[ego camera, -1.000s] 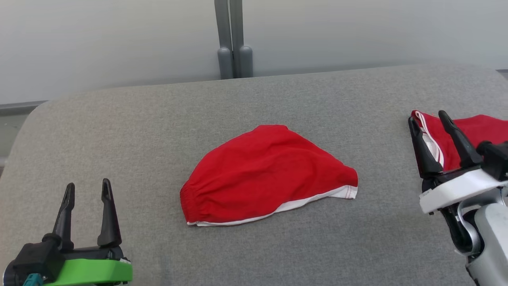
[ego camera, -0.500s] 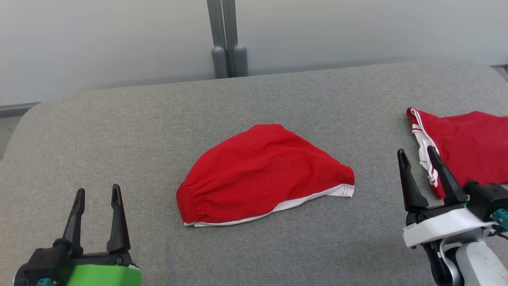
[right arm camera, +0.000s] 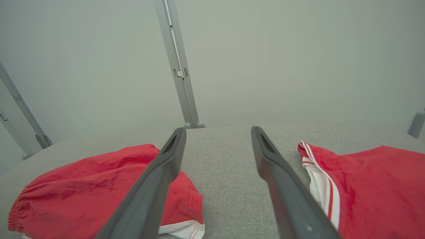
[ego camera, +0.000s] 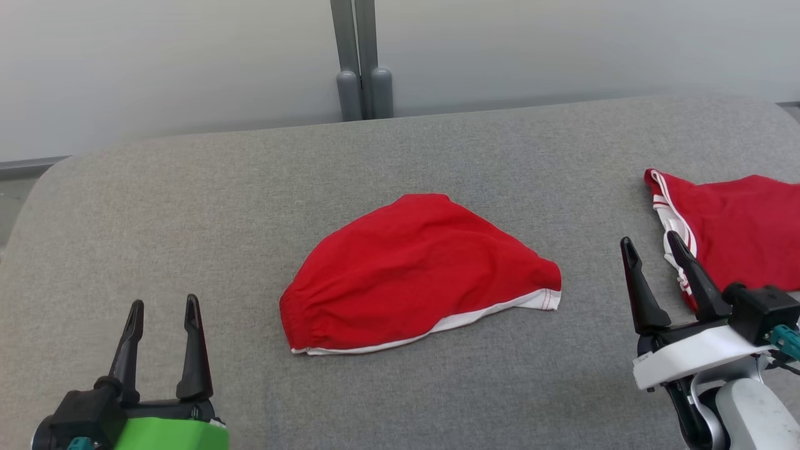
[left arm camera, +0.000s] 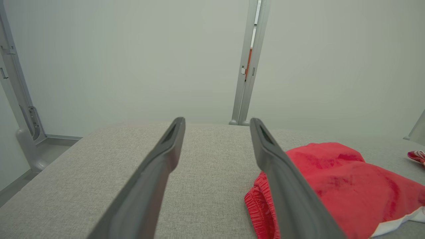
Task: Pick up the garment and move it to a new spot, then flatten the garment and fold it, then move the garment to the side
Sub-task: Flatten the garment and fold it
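Note:
A red garment (ego camera: 419, 275) with a white hem and an elastic waistband lies folded into a rounded wedge in the middle of the grey padded surface (ego camera: 187, 200). It also shows in the left wrist view (left arm camera: 335, 186) and the right wrist view (right arm camera: 99, 179). My left gripper (ego camera: 164, 304) stands open at the near left, apart from the garment, with nothing between its fingers (left arm camera: 217, 120). My right gripper (ego camera: 650, 240) is open and empty at the near right (right arm camera: 218, 129), over bare surface between the two red pieces.
A second red garment (ego camera: 737, 231) with white and red side stripes lies at the right edge (right arm camera: 375, 179), just right of my right gripper. A pale wall with a grey upright post (ego camera: 356, 62) rises behind the surface. The surface's left corner is rounded.
My right gripper has drawn back toward the near edge, off the striped garment at the right. My left gripper has drifted slightly to the right. The middle garment has not moved.

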Controlling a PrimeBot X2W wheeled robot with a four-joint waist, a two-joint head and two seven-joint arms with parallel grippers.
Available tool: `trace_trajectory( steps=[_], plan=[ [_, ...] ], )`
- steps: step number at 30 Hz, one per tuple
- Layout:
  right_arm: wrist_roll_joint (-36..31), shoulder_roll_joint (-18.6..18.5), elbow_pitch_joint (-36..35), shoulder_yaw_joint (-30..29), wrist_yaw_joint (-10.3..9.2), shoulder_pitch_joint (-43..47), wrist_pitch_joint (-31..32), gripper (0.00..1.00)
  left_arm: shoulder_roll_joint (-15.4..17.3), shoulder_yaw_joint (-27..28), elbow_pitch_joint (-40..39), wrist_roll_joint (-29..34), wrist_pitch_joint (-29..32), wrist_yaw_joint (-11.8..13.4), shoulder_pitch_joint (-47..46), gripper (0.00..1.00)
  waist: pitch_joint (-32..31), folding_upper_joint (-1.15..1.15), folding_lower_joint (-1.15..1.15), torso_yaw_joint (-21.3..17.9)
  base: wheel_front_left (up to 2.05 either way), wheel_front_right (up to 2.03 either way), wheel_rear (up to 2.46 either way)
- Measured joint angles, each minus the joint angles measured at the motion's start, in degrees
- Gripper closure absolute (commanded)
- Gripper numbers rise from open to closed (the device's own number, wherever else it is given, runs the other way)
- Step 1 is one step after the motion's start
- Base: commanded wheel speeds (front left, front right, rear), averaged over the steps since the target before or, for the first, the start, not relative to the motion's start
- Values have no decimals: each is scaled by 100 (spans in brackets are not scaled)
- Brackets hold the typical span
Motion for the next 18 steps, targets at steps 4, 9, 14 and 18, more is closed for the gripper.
trace_trajectory(
  steps=[4, 9, 14, 18],
  plan=[
    [92, -172, 107, 109, 0, -80, -4, 0, 56, -125, 234, -4, 45, -34, -9, 0, 19, 0, 0, -39, 0, 0, 0],
    [466, -472, 541, 666, 0, -209, 199, 0, 283, -810, 523, -366, 983, -82, -15, 0, 54, 0, 0, -98, 0, 0, 0],
    [983, -706, 1001, 1251, 1, -590, 962, 0, 781, -1705, 557, -1040, 1902, -90, -226, 0, 214, 0, 0, -127, 0, 0, 0],
    [1318, -770, 1252, 1688, 1, -1013, 1356, 0, 1090, -2111, 725, -1413, 2272, -91, -539, 0, 413, 0, 0, -121, 0, 0, 0]
  ],
)
